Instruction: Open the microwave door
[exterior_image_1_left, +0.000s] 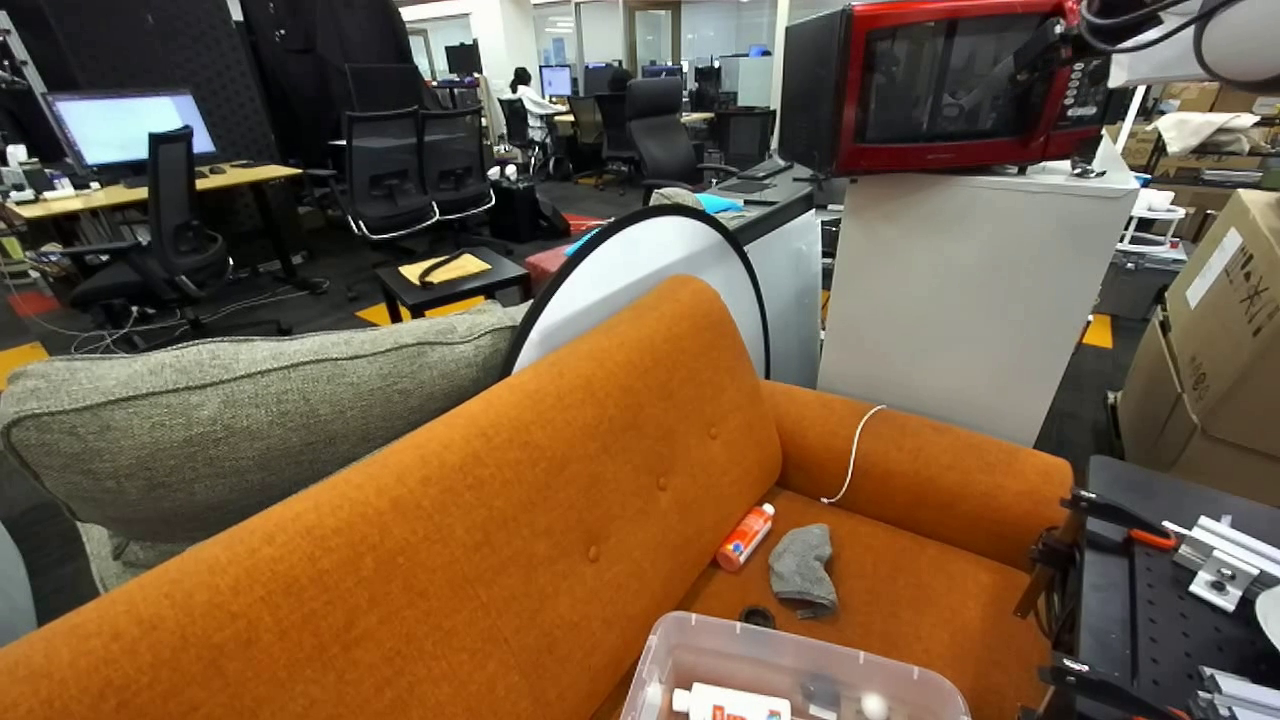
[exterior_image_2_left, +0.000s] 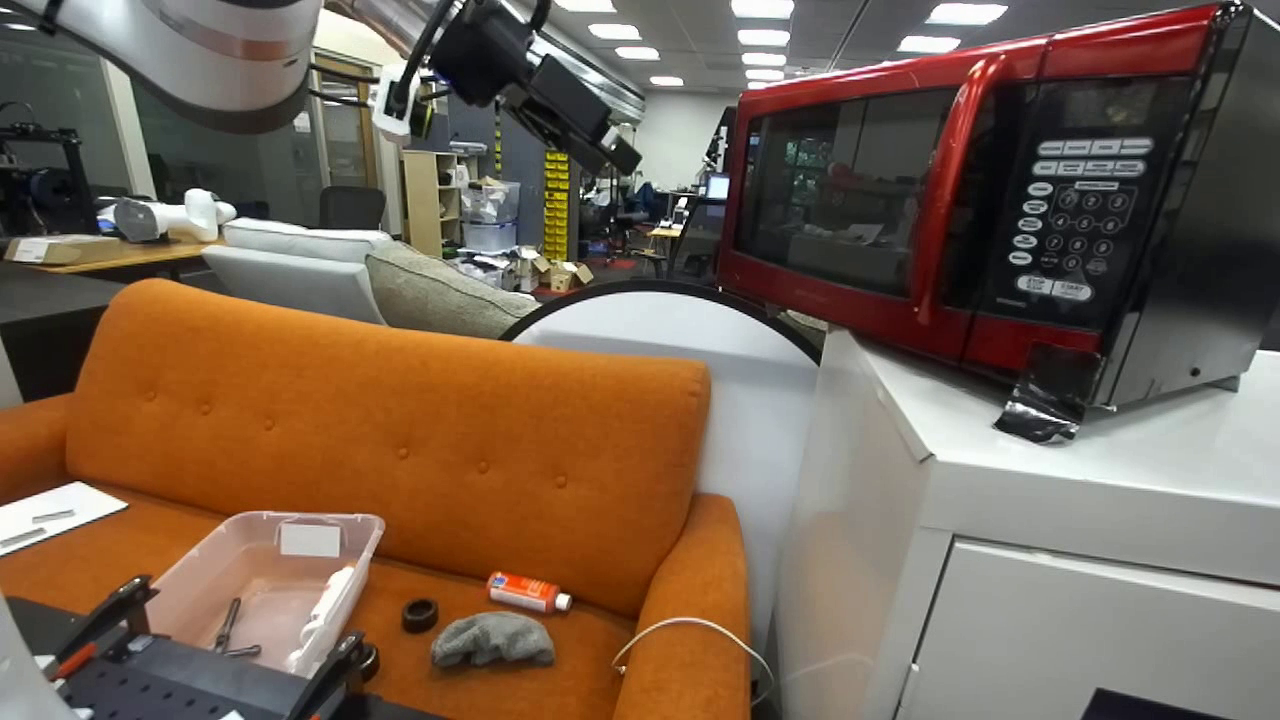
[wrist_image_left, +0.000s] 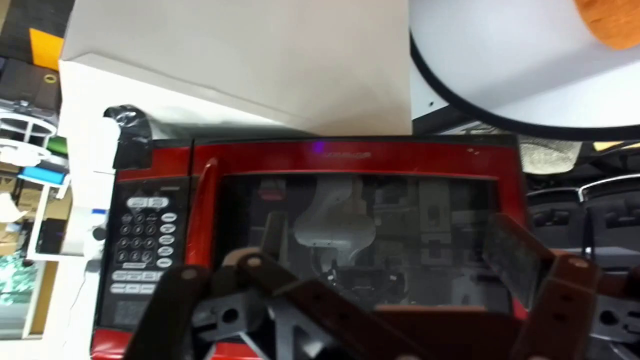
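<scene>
The red microwave (exterior_image_2_left: 1060, 60) has its door (exterior_image_2_left: 830, 190) closed flush with the body; its red bar handle (exterior_image_2_left: 955, 180) is beside the keypad. In the wrist view everything appears upside down, with the door's dark window (wrist_image_left: 400, 210) filling the middle and the handle (wrist_image_left: 202, 220) left of the fingers. My gripper (wrist_image_left: 392, 245) stands wide open in front of the window, nothing between its fingertips, and the arm is reflected in the glass. An exterior view shows the gripper (exterior_image_2_left: 605, 150) in the air, apart from the door. Elsewhere the gripper (exterior_image_1_left: 1042, 52) overlaps the door's handle side, covering the handle.
Under the microwave is a white cabinet (exterior_image_1_left: 970, 290), with black tape (exterior_image_2_left: 1045, 400) at the microwave's lower corner. A round white panel (exterior_image_2_left: 660, 320) leans between cabinet and orange sofa (exterior_image_2_left: 420, 430). A clear bin (exterior_image_2_left: 240, 560) and a black worktable (exterior_image_1_left: 1160, 600) are lower down.
</scene>
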